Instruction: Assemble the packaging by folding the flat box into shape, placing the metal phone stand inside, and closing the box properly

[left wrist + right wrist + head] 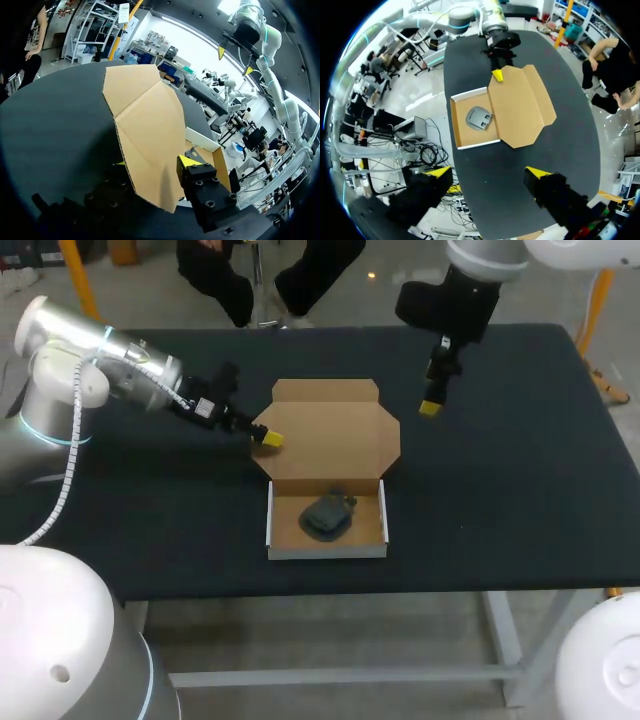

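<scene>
Box (330, 478) at centre frame, lid (335, 435) laid back, tray (290, 527) open with phone stand (328, 515) lying inside. Left gripper (269, 439) at the lid's left corner, fingers spread astride its edge; right gripper (432, 402) hanging upper right, well apart from box, fingers spread wide.

Phone stand (327, 515) — hidden behind the lid (150, 125), left wrist view

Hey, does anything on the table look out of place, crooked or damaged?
Nothing stands out. The cardboard box sits square on the table, its lid open behind it with no visible tears, and the metal phone stand lies inside the box. The left pincer is at the lid's left edge.
</scene>
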Robot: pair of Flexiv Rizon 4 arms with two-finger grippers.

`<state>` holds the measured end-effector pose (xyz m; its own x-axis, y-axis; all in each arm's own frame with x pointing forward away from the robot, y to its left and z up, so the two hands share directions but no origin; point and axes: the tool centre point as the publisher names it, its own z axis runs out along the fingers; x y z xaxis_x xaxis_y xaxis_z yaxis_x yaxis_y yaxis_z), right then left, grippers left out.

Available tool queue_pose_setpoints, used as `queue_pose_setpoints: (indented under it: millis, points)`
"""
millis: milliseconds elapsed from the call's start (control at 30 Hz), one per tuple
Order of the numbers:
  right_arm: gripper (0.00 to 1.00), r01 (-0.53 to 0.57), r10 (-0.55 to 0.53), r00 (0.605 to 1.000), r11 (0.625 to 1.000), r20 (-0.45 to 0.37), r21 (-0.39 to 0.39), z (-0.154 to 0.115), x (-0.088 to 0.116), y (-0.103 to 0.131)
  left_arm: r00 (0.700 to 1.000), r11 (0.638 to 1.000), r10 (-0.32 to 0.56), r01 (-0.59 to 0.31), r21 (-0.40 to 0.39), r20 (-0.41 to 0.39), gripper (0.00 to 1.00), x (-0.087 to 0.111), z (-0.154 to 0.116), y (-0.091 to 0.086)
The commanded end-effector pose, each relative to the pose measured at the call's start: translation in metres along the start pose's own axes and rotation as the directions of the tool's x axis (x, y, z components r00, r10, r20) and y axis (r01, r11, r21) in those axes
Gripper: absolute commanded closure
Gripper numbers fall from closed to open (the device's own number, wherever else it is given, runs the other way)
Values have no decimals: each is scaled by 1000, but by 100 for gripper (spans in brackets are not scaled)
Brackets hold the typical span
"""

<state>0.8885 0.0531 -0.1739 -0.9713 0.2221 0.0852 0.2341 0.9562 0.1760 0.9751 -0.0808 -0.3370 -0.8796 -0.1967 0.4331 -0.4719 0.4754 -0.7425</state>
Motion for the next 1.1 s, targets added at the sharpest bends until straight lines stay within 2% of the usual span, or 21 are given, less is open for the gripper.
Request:
queue_pose_setpoints:
  millis: [33,300,500,667,767,833,1100]
  points:
    - [0,3,-3,1000,1000,-3,9,-3,0,2,1000,1000,5,-5,4,-4,61,1,1,0]
    - [0,11,-11,1000,1000,1,15,-4,2,5,1000,1000,19,-18,21,-17,81,7,2,-2]
    - [0,13,-13,1000,1000,0,19,-4,2,6,999,999,42,-41,28,-24,85,11,2,-3]
    - [0,18,-18,1000,1000,-6,25,-3,4,7,997,997,67,-66,43,-33,79,15,2,-4]
    - [0,19,-19,1000,999,-8,28,-2,4,7,997,996,73,-71,56,-35,65,16,1,-4]
    - [0,20,-20,1000,999,-8,29,-2,4,7,996,995,76,-74,68,-39,62,16,1,-5]
    - [0,23,-22,1000,999,-10,34,-2,4,8,995,990,91,-85,108,-49,65,19,6,-9]
